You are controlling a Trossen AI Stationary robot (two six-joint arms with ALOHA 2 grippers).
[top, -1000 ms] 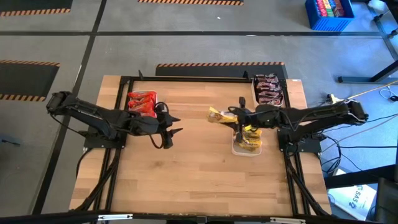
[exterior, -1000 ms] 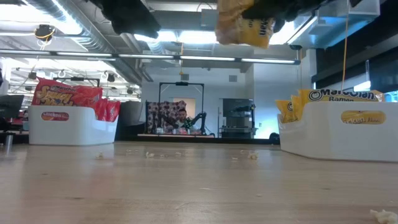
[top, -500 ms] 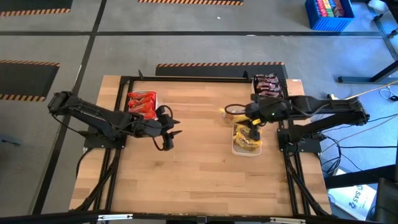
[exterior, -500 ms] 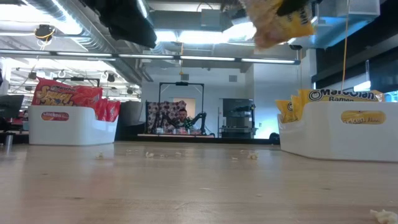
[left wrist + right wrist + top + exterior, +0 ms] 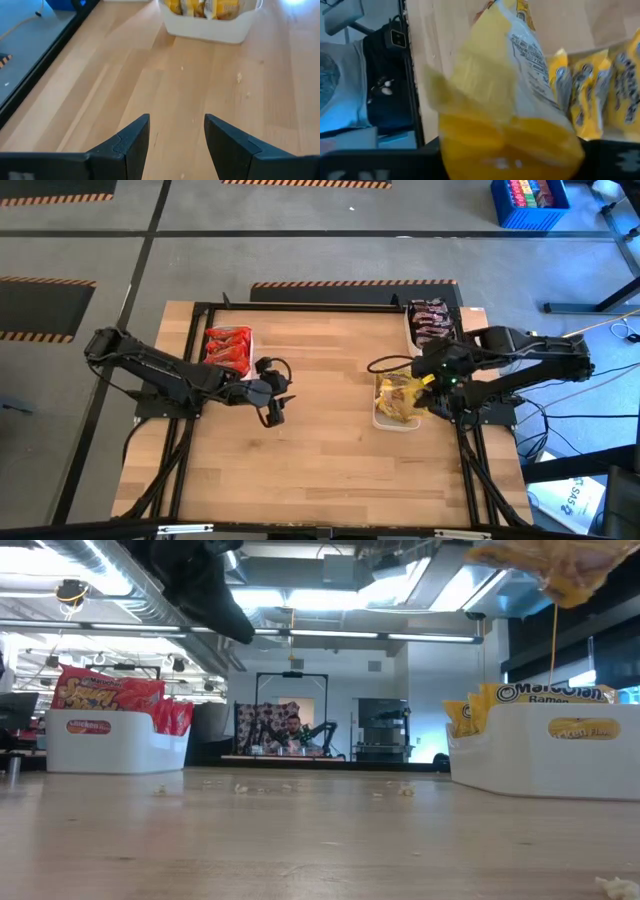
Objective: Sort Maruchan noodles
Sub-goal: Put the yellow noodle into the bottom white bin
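A yellow Maruchan noodle packet [image 5: 510,90] hangs in the air with my right gripper [image 5: 432,380] shut on it. It is over the white tray [image 5: 398,425] at the table's right that holds several yellow packets [image 5: 398,398]. In the low view the held packet [image 5: 555,560] shows high above that tray [image 5: 540,755]. Red packets [image 5: 228,345] stand in a white tray [image 5: 110,740] at the far left. Dark packets [image 5: 430,320] lie in a tray at the far right. My left gripper [image 5: 176,135] hangs open over bare wood left of centre [image 5: 278,402]. My right gripper holds the yellow packet by one end [image 5: 505,150]. The packet itself covers the fingers in the wrist view, so the exact hold does not show. The gripper slants down from the table's right. The packet is lifted clear, above the yellow packets in the tray.
Bare wood [image 5: 320,450] stretches between the trays and along the near half of the table. Small crumbs [image 5: 240,788] lie on it. A black frame [image 5: 300,307] runs round the table top. A blue crate [image 5: 528,202] stands on the floor beyond.
My right gripper has carried the yellow packet from mid-table toward the right edge to above the yellow tray. It kept its height and tipped its fingers steeply downward on the way. My left gripper has sunk a little toward the table.
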